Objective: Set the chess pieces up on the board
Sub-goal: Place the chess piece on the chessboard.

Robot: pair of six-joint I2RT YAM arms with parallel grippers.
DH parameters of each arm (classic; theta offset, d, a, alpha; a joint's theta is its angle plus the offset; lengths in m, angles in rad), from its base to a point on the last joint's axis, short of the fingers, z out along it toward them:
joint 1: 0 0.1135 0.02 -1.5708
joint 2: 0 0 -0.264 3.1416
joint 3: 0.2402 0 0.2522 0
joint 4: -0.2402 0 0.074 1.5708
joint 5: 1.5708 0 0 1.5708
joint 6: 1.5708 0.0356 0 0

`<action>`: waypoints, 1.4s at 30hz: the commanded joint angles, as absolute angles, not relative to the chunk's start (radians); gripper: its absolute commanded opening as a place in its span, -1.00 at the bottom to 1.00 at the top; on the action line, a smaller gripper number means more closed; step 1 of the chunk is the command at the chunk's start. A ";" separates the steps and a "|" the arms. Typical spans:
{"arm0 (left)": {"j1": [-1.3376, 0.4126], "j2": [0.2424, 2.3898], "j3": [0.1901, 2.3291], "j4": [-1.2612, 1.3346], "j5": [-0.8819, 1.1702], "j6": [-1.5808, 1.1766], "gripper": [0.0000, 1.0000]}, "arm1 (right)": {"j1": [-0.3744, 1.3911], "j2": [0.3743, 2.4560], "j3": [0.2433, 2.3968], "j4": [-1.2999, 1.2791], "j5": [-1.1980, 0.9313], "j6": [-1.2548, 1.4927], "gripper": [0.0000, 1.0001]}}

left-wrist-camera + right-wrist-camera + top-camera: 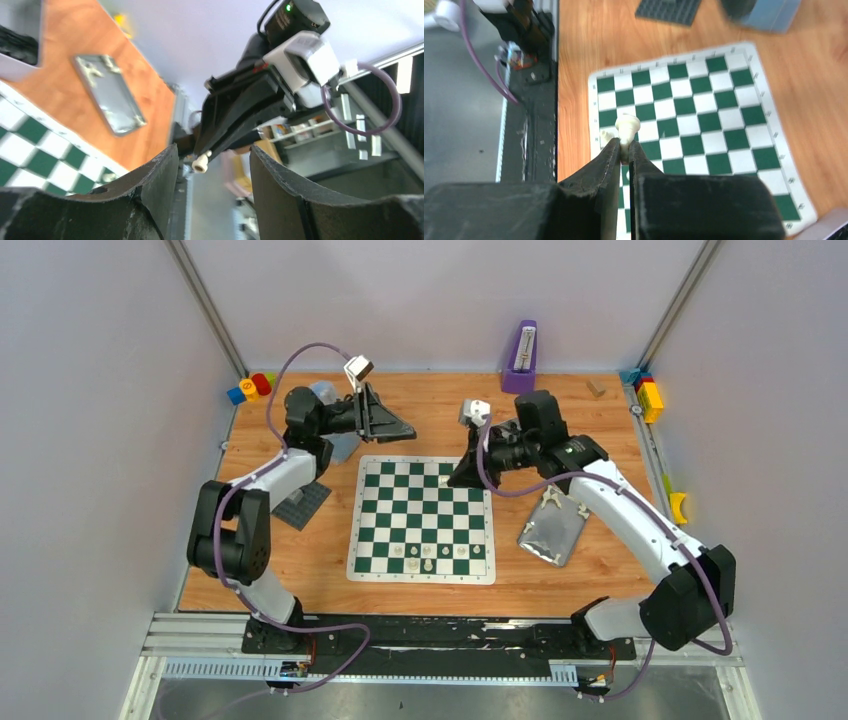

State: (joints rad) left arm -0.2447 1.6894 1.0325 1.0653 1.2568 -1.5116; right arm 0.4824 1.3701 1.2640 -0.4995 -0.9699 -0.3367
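The green-and-white board (420, 520) lies flat at the table's middle. Several cream chess pieces (445, 552) stand along its near rows. My right gripper (462, 475) hovers over the board's far right corner, shut on one chess piece (627, 127) whose base sticks out past the fingertips (616, 150). No other piece stands on the board (704, 125) just beyond it. My left gripper (405, 430) hangs above the board's far left edge, open and empty. In the left wrist view it (212, 150) faces the right gripper and the held piece (200, 162).
A silver pouch (551, 528) lies right of the board. A dark grey plate (303, 505) sits left of it, under the left arm. A purple upright object (521, 357) stands at the back, and coloured blocks (250, 387) (648, 395) sit in both back corners.
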 commanded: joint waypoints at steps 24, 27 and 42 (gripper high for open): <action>-0.158 1.148 1.276 -0.805 0.499 0.149 1.00 | 1.010 1.655 1.141 -0.909 -0.102 -0.694 -1.00; -0.158 1.117 1.256 -0.801 0.490 0.158 1.00 | 1.019 1.671 1.146 -0.925 -0.092 -0.701 -1.00; -0.158 1.093 1.221 -0.777 0.496 0.158 1.00 | 1.032 1.746 1.196 -0.960 -0.060 -0.704 -1.00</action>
